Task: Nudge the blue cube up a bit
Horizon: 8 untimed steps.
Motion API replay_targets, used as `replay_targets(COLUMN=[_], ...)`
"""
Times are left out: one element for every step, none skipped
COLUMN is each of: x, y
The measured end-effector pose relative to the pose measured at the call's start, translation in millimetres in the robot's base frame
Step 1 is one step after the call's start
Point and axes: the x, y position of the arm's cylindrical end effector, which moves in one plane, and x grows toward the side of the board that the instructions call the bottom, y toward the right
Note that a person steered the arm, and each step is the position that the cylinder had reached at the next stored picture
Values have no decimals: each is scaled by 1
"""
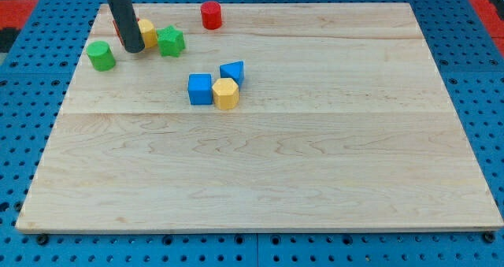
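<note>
Since the blue cube touches the yellow hexagonal block mid-board, the tip, bare and holding nothing beside the green star block, should come below the cube and push straight upward.

On the board, all blocks lie in the half toward the view's left, near the top edge. The blue cube touches the yellow hexagonal block at its right; the blue triangular block is just behind that one. Near the top-left corner, the green cylinder is closest to the left edge. To its right stands my tip, then the green star block. A yellow block sits between tip and star, partly behind the rod. The red cylinder is nearest the top edge.
</note>
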Motion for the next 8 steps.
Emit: replay_targets(x=[-2,4,36,104,162,185,149,117], y=[40,75,71,71,72,129,126,105])
